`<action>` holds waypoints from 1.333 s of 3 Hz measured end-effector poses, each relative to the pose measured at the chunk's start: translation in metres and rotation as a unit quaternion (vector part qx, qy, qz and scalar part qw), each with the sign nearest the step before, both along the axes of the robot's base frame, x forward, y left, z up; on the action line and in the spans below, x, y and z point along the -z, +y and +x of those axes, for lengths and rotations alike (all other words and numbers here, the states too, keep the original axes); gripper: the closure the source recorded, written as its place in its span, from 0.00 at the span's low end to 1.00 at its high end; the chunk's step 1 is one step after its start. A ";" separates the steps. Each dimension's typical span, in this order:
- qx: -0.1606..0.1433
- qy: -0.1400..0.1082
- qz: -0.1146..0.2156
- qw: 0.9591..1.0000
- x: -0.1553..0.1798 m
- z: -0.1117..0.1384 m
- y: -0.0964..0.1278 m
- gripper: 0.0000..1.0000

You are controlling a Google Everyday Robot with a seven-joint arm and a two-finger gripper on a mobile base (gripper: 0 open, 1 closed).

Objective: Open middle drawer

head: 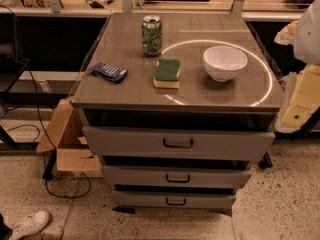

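A: Drawer to open?
B: The middle drawer (176, 173), between two others. Hard metal, maybe heavy. Pull its small dark handle (178, 179). The gripper (300, 103) is far right; open or closed, can't tell.

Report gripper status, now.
Gripper: at the right edge of the view, well away from the middle drawer; whether it is open or closed cannot be told.
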State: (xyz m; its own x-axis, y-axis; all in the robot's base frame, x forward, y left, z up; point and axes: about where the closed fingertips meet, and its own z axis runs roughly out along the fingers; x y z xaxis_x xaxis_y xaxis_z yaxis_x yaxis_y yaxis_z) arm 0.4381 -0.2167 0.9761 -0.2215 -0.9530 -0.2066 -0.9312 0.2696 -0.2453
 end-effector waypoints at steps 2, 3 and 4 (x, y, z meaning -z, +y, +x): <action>-0.006 -0.012 0.006 1.000 0.024 -0.005 0.007 0.00; -0.023 -0.001 0.022 0.999 0.085 -0.007 0.020 0.00; -0.023 -0.001 0.022 0.999 0.086 -0.007 0.020 0.00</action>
